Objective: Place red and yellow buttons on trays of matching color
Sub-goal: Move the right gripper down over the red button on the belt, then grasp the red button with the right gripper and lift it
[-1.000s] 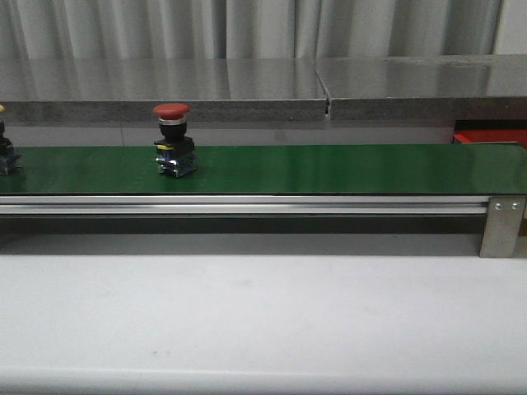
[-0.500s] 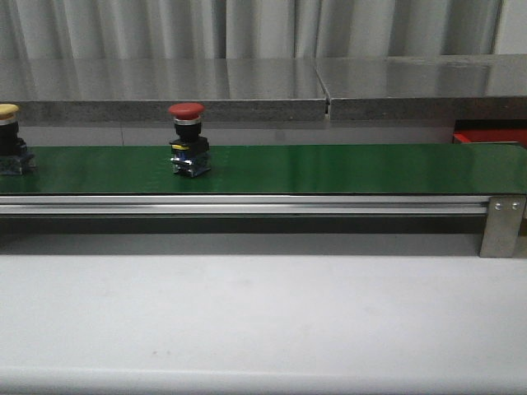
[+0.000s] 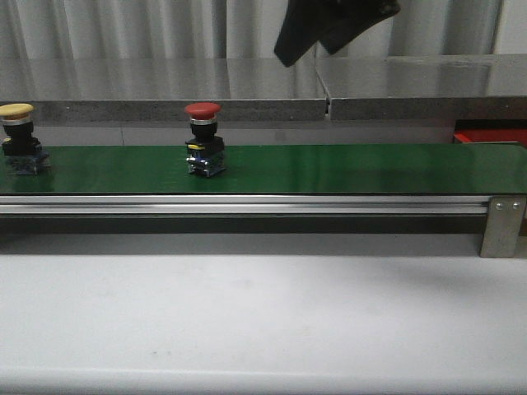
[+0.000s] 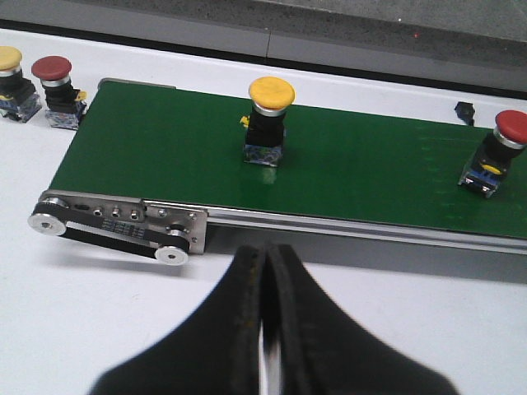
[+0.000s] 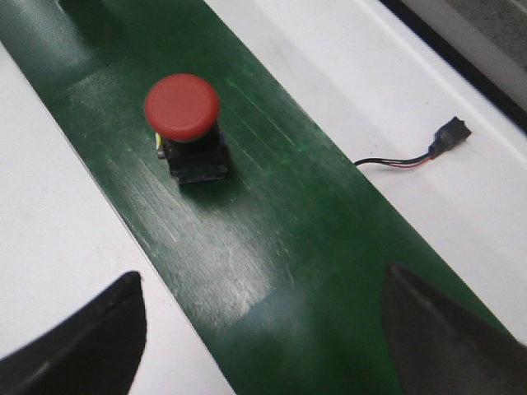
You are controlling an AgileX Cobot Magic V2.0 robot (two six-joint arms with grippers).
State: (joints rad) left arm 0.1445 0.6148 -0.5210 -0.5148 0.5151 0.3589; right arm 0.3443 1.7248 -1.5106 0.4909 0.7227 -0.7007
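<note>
On the green conveyor belt (image 3: 329, 169), 2 buttons are standing upright in the front view: a red button (image 3: 204, 140) left of centre and a yellow button (image 3: 18, 140) at the far left edge. In the left wrist view, 2 more buttons, a second yellow one (image 4: 11, 74) and a second red one (image 4: 56, 82), are sitting side by side on the white table (image 3: 263, 321) at the upper left of that frame, just off the belt's end.

The right gripper (image 3: 329, 25) is hanging at the top centre of the front view, above and to the right of the red button. Its 2 fingers are showing spread wide in the right wrist view, empty, with the red button in the upper left of that frame, not yet between them. The left gripper (image 4: 265, 329) is sitting at the bottom centre of its own view with its fingers pressed together, holding nothing.

A red tray (image 3: 490, 136) is peeking in at the right edge of the front view; no yellow tray is visible. No button is sitting on a tray, so the sorting appears to be barely starting; all 4 visible buttons are waiting to be placed.
</note>
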